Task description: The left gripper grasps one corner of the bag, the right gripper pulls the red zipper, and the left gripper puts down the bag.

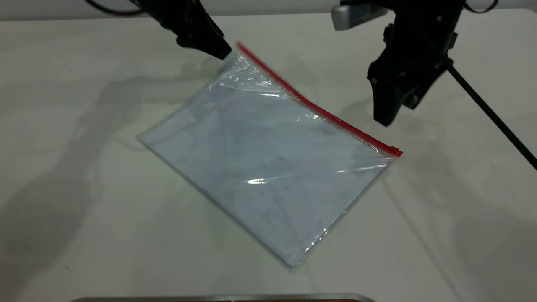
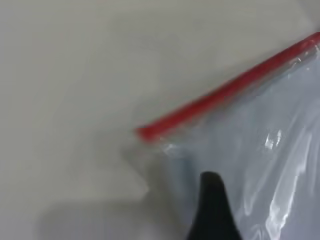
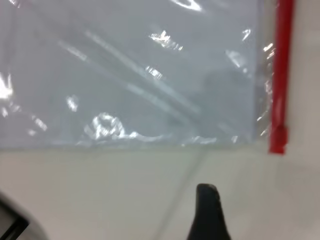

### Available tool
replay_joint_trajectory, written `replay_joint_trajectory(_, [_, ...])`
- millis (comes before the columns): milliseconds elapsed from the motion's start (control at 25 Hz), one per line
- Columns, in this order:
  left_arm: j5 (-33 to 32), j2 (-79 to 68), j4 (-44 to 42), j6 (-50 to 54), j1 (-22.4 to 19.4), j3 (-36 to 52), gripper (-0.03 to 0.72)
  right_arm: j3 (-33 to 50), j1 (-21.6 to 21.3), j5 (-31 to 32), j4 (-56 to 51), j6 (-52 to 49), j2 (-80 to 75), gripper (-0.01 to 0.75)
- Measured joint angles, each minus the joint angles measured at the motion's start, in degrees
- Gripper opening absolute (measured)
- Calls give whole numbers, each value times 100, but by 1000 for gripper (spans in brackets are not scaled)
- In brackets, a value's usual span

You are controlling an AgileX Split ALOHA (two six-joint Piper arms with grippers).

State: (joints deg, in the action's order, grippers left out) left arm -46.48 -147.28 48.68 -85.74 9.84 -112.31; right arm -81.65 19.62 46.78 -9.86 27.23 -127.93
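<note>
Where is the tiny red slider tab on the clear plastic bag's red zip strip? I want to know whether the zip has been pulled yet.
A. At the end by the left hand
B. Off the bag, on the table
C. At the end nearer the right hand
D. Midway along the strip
C: the tiny red slider tab sits at the red zip strip's far end from the left hand, below the right hand, which hangs apart from it.

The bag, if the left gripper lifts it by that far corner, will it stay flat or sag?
Probably sag: the bag is thin clear film, already wrinkled near the raised corner at the left gripper. It looks empty, so likely light. Its glossy surface may slip between the fingers.
</note>
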Motion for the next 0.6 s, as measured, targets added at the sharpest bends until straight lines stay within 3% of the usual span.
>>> replay_joint_trajectory(360, [5,1395,-1713,3087,0,0,627,-1060,0,-52,254,22,390,596])
replay_joint_trajectory(600, [-779,2785,-3197,4964,0,0,576,-1207,0,138,450,-8,1881,591])
